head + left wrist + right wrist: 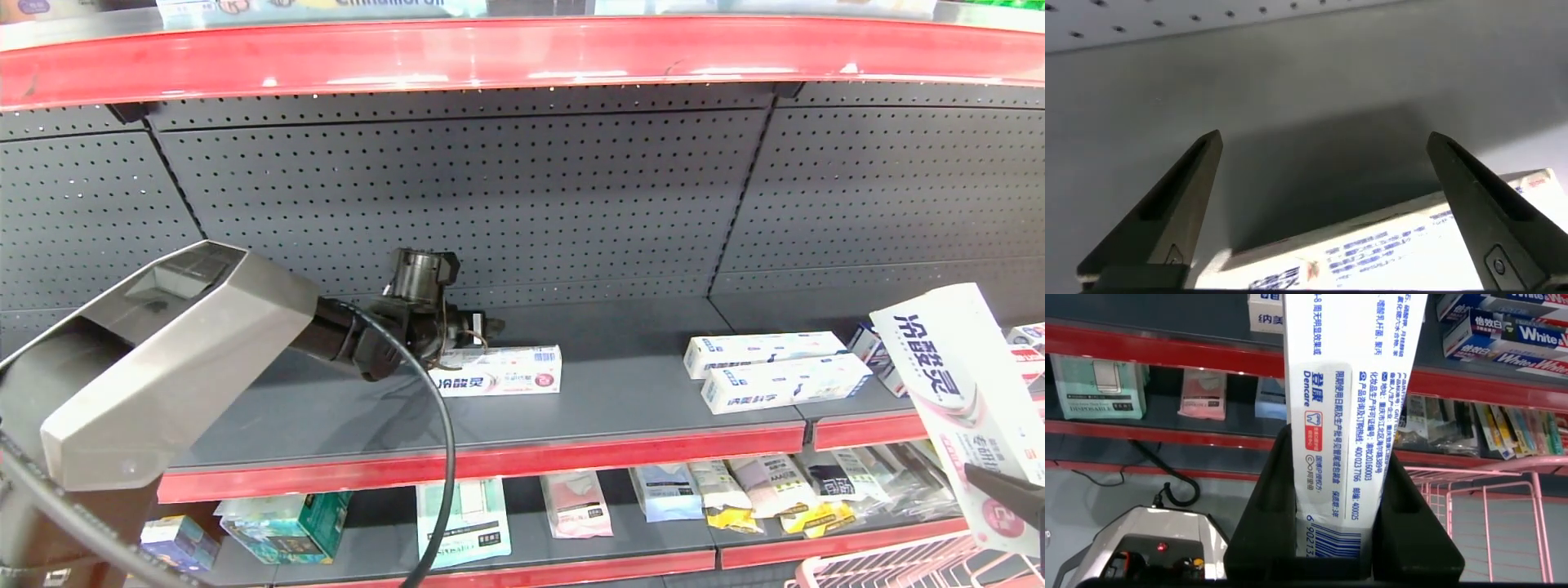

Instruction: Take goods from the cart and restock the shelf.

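left gripper point(1323, 140) spread wide, low over toothpaste box point(1388, 241) lying on shelf point(620, 384) | right gripper point(1337, 457) clamped on second toothpaste box point(1351, 384), held upright

On the shelf point(620, 384), one box point(500, 371) lies left of centre beneath the left gripper point(1323, 139), a pair of boxes point(784, 384) lies well to its right, and farther right, before the shelf above the cart point(898, 563), the right gripper point(1339, 445) holds a tilted box point(951, 392).

I see the grey shelf point(629, 392) carrying one toothpaste box point(500, 370) lying flat mid-left, with two boxes point(788, 382) touching side by side, well apart on its right.
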